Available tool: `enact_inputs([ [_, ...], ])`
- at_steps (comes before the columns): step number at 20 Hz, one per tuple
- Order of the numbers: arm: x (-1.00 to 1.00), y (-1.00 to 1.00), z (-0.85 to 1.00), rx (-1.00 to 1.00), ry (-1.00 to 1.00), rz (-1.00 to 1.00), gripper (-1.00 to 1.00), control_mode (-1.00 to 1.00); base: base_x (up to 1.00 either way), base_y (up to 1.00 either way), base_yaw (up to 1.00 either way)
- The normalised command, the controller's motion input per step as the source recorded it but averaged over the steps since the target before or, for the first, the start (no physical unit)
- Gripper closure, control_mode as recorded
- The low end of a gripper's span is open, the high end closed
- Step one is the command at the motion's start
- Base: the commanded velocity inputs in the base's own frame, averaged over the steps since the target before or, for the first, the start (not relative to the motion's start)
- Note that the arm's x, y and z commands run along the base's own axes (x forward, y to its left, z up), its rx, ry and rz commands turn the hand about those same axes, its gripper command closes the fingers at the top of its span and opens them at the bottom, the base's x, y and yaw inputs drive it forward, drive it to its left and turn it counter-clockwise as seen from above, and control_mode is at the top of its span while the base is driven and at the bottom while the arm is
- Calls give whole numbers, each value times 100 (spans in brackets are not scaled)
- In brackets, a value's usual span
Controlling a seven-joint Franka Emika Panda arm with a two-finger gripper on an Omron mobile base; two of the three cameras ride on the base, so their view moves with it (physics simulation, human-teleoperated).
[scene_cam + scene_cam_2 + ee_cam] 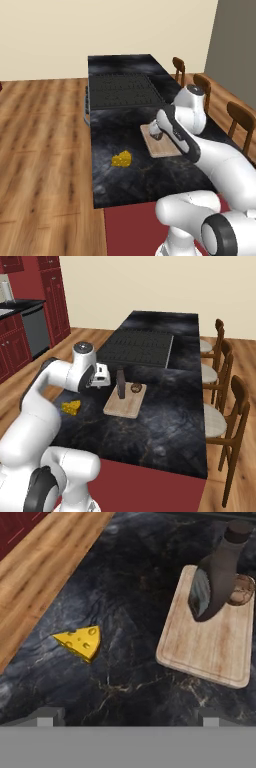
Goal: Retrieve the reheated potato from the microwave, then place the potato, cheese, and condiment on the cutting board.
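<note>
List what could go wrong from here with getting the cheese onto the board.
1. The cheese is a small wedge lying flat on the dark counter; the open gripper might pinch it off-centre and let it slip.
2. The condiment stands upright on the cutting board beside a small round brown item; an arm swinging in could topple it.

The dark marble counter point(135, 662) carries the cutting board point(205, 647), the cheese point(80, 642) and a ridged cooktop point(137, 348).

The worktop point(125, 662) looks like polished dark marble with pale veins. The cutting board point(210, 647) is pale, smooth wood with visible grain. The cheese point(82, 642) is waxy yellow and pitted with holes. The floor point(45, 150) is glossy wood planking.
</note>
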Motion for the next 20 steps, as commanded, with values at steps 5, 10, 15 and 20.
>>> enact_inputs([
  [5, -12, 63, 5, -3, 12, 3, -100, -100, 0, 0, 0],
  [10, -3, 59, 0, -8, 16, -27, -100, -100, 0, 0, 0],
  [15, 5, 32, -9, -6, 20, -51, -100, -100, 0, 0, 0],
  [20, 4, 24, -17, 3, 15, -48, -100, -100, 0, 0, 0],
])
